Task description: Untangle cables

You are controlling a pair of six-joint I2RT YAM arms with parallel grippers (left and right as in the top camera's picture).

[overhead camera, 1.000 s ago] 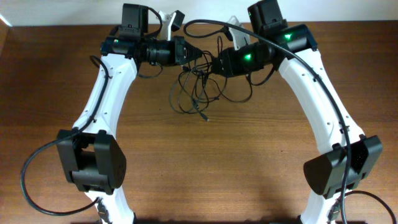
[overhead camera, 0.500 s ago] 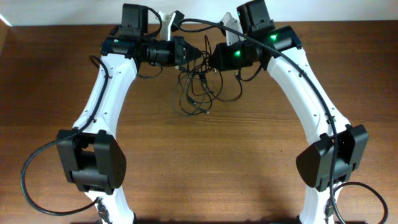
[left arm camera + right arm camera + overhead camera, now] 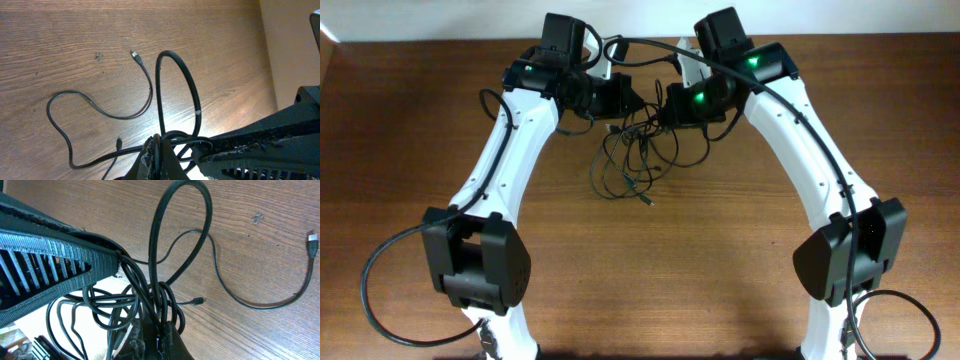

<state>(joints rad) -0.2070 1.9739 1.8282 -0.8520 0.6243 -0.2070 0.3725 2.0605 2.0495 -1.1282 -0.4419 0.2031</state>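
Note:
The cables (image 3: pixel 632 160) are a tangle of thin black cords hanging from both grippers down onto the wooden table at the far centre. My left gripper (image 3: pixel 636 99) and right gripper (image 3: pixel 665 103) nearly meet above the tangle. In the left wrist view the left gripper (image 3: pixel 157 143) is shut on a bunch of cords, and a tall loop (image 3: pixel 177 85) stands up from it. In the right wrist view the right gripper (image 3: pixel 154 329) is shut on several strands. One loose cable end with a silvery plug (image 3: pixel 312 238) lies on the table.
The wooden table (image 3: pixel 650 270) spreads toward the near side. A pale wall strip (image 3: pixel 880 20) runs along the far edge. A small plug (image 3: pixel 135 55) on a loose cord lies flat on the wood. The two arms' bases (image 3: pixel 480 265) stand left and right.
The right gripper has shut on the cables. The left arm has come down a little. The tangle is drawn in tighter.

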